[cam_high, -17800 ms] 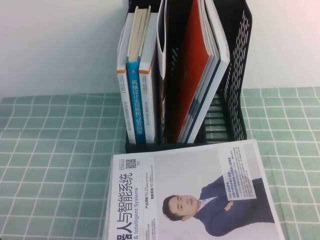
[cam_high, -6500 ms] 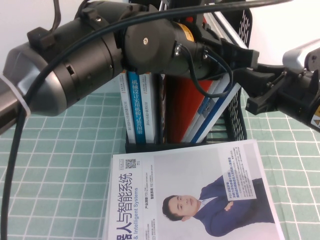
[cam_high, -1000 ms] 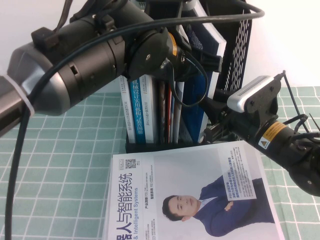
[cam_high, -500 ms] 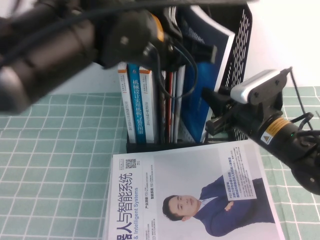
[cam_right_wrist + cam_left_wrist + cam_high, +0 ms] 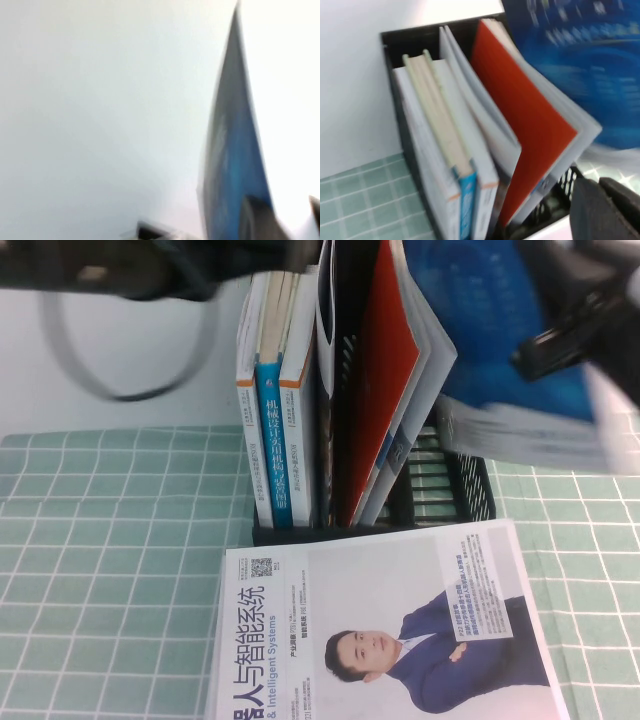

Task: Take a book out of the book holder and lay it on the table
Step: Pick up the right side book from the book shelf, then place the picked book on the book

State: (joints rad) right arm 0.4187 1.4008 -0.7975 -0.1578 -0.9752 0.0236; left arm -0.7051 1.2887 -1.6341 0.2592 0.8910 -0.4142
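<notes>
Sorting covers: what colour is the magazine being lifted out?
Blue, on the side shown; the magazine shows best in the high view.

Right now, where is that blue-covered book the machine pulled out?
In the high view the book hangs tilted at upper right, above the book holder's right end, gripped by the right gripper.

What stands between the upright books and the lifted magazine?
Red magazine and paler ones, high view. Right end effector holds lifted magazine; left end effector hangs near rack.

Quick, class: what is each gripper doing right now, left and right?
Left gripper: beside the book holder, holding nothing; open or shut cannot be told.
Right gripper: closed on the book, lifted above the holder.
</notes>
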